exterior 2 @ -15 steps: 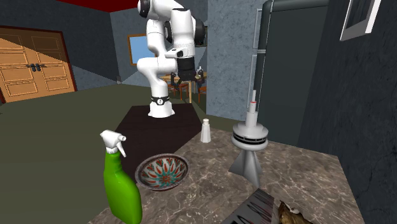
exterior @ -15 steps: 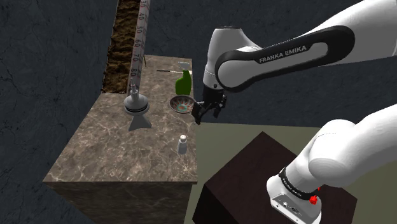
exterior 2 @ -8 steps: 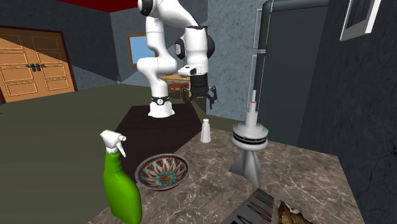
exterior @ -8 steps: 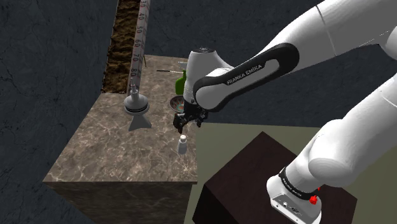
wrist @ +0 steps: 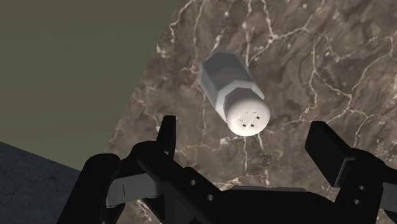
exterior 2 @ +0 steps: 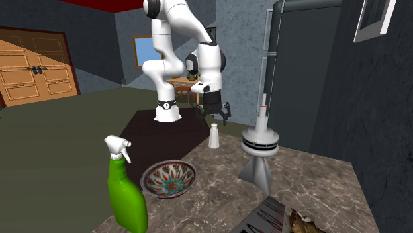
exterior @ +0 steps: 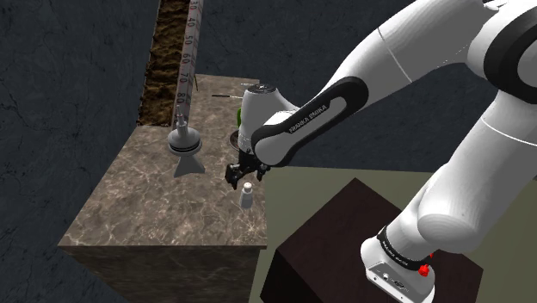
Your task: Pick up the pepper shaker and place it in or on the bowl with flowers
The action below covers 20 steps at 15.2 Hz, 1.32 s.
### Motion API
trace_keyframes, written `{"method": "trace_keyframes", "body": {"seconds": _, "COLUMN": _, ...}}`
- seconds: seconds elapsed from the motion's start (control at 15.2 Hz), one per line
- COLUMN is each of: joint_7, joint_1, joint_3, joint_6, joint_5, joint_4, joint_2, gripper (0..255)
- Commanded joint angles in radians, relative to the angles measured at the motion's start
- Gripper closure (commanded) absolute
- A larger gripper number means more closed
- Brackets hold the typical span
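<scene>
The arm (exterior: 301, 120) swings in over the worktop (exterior: 155, 202). A second ago the gripper (exterior: 243, 177) hangs just past the worktop's edge on the stand's side, beside the patterned bowl (exterior 2: 169, 179). Half a second ago it is over the worktop, between the bowl and the pepper shaker (exterior: 247, 198). Now it is lower and just above the shaker's cap, close to that same edge. In the shoulder view the forearm now crosses in front of the bowl and the green spray bottle (exterior 2: 126, 195). In the second exterior view the hand is now nearer and lower, over the shaker.
</scene>
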Motion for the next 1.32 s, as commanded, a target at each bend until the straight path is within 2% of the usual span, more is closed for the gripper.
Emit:
{"method": "trace_keyframes", "body": {"seconds": 0.0, "joint_7": 0.010, "joint_1": 0.003, "joint_3": -0.003, "joint_6": 0.031, "joint_5": -0.014, "joint_4": -0.003, "joint_2": 0.028, "gripper": 0}}
{"method": "trace_keyframes", "body": {"seconds": 0.53, "joint_7": 0.013, "joint_1": 0.004, "joint_3": -0.004, "joint_6": 0.039, "joint_5": -0.018, "joint_4": -0.004, "joint_2": 0.036, "gripper": 0}}
{"method": "trace_keyframes", "body": {"seconds": 0.59, "joint_7": 0.013, "joint_1": 0.004, "joint_3": -0.004, "joint_6": 0.039, "joint_5": -0.018, "joint_4": -0.004, "joint_2": 0.036, "gripper": 255}}
{"method": "trace_keyframes", "body": {"seconds": 1.25, "joint_7": 0.009, "joint_1": 0.003, "joint_3": -0.002, "joint_6": 0.025, "joint_5": -0.012, "joint_4": -0.003, "joint_2": 0.023, "gripper": 255}}
